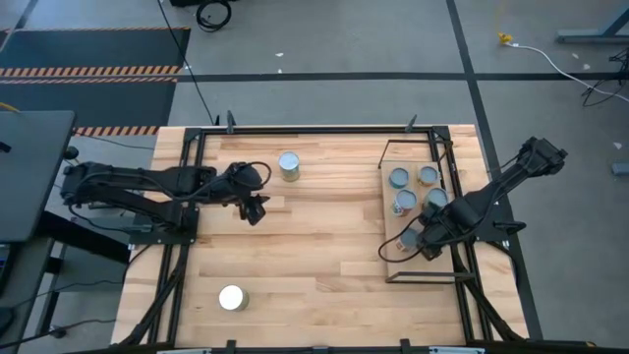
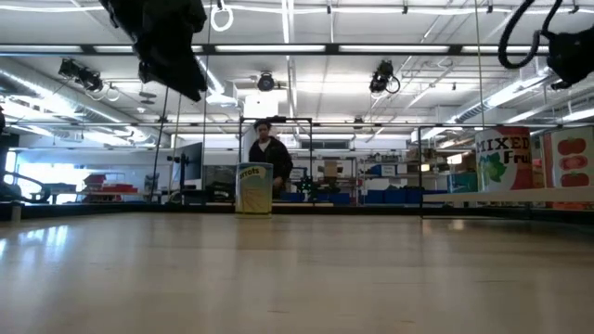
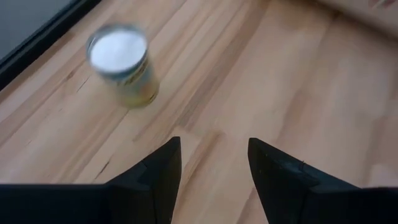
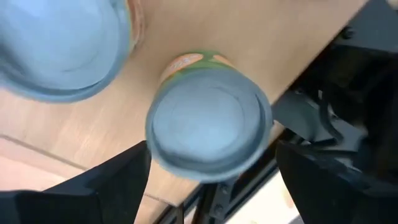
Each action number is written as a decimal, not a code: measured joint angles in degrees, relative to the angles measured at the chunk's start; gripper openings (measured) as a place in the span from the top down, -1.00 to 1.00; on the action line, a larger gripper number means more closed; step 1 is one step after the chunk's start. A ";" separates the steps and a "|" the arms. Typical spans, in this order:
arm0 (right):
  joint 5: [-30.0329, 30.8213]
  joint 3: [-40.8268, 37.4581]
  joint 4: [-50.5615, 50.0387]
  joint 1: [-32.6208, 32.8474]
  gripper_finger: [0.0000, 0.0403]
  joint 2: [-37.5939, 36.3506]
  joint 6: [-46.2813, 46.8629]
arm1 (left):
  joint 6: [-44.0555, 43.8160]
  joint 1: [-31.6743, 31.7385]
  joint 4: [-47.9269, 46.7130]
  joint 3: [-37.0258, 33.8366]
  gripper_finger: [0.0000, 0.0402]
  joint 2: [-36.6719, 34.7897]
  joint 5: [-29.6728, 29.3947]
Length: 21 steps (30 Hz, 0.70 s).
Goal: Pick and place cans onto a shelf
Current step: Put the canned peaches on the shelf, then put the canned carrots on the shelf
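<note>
A butcher-block table (image 1: 314, 265) fills the middle. Beyond its far edge lie striped floor mats (image 1: 93, 59) and a white cable (image 1: 550, 54). Behind the table stands a person (image 2: 269, 153), apparently before shelving.

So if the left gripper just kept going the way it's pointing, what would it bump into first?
Probably the bare wooden table. The left gripper is open and angled down at the boards; the can stands off to one side of that line, though depth is hard to judge.
</note>
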 joint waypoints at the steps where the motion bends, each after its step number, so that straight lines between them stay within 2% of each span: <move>1: 0.02 1.11 -1.21 0.00 -0.74 0.00 0.00 | 0.30 -0.02 1.02 0.00 0.05 -0.48 0.45; 4: 1.31 4.51 -4.77 0.01 -0.74 0.00 0.00 | 1.75 -0.02 4.03 0.00 0.05 -2.59 1.34; 9: 7.38 12.08 -4.81 -0.64 -0.73 0.23 1.30 | 3.85 0.00 6.77 0.02 0.05 -7.82 3.89; 12: 14.00 17.18 -5.22 -1.58 -0.73 1.44 4.24 | 4.85 -0.02 6.78 0.02 0.05 -11.37 4.93; 15: 23.20 22.76 -4.27 -2.57 -0.73 4.18 4.45 | 5.00 0.00 6.73 0.02 0.05 -14.60 4.95; 18: 30.89 28.48 -2.65 -4.51 -0.73 8.61 0.26 | 5.03 0.00 6.71 0.03 0.05 -17.11 6.05; 21: 32.95 34.13 -0.43 -8.16 -0.73 14.14 -8.12 | 4.45 -0.01 6.69 0.04 0.05 -18.76 7.34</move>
